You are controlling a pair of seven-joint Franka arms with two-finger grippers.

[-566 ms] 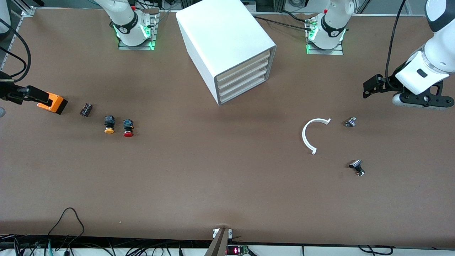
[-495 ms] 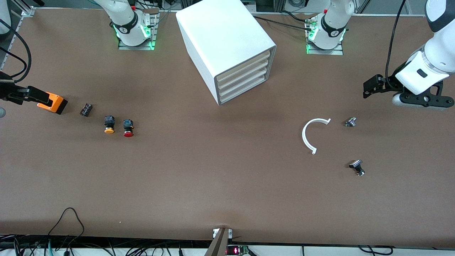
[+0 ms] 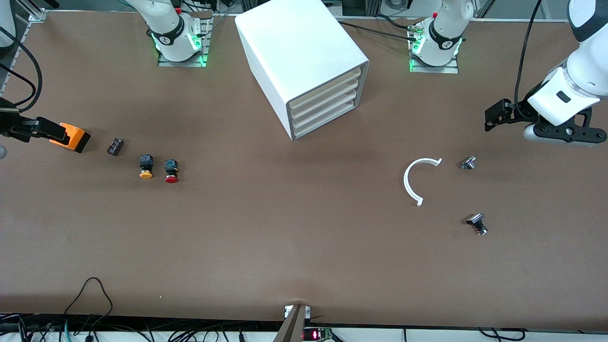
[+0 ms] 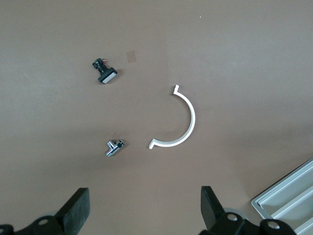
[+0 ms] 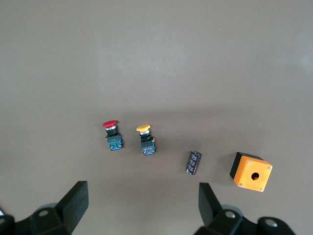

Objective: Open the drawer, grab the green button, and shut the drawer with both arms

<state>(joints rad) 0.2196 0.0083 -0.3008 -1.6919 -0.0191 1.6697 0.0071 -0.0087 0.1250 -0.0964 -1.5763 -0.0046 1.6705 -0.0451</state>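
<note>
The white cabinet (image 3: 294,52) stands midway between the two arm bases. All four slat-fronted drawers are shut, including the lowest drawer (image 3: 327,118). A corner of the cabinet front shows in the left wrist view (image 4: 288,198). The green-capped button is not in view. My left gripper (image 4: 144,205) is open and empty, up over the table at the left arm's end (image 3: 565,134). My right gripper (image 5: 142,203) is open and empty over the right arm's end, partly cut off in the front view.
A yellow-capped button (image 3: 146,167), a red-capped button (image 3: 171,172), a small dark cylinder (image 3: 115,146) and an orange box (image 3: 71,137) lie toward the right arm's end. A white half-ring (image 3: 415,178) and two small metal parts (image 3: 468,163) (image 3: 477,223) lie toward the left arm's end.
Both wrists have stayed over their ends of the table. Nothing on the table has moved.
</note>
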